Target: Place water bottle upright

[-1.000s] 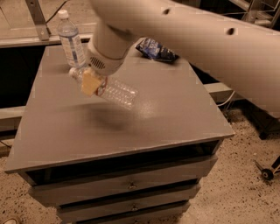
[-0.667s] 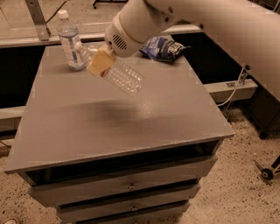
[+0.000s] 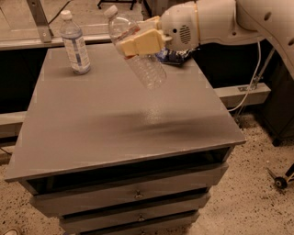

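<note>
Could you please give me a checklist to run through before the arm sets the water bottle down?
1. Grip: gripper, above the table, fingers shut on the water bottle: ok.
2. Bottle upright: tilted, cap toward upper left: not ok.
3. Cap on: ok.
4. Landing spot beneath: bare table top: ok.
5. Clearance from labelled bottle: well apart: ok.
6. Base on table: held in air: not ok.

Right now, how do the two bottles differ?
1. The water bottle is tilted in the air above the table; the labelled bottle stands upright on its back left corner.
2. The gripper, over the table's back, clamps the water bottle; nothing touches the labelled bottle.
Both: clear plastic, white caps.
</note>
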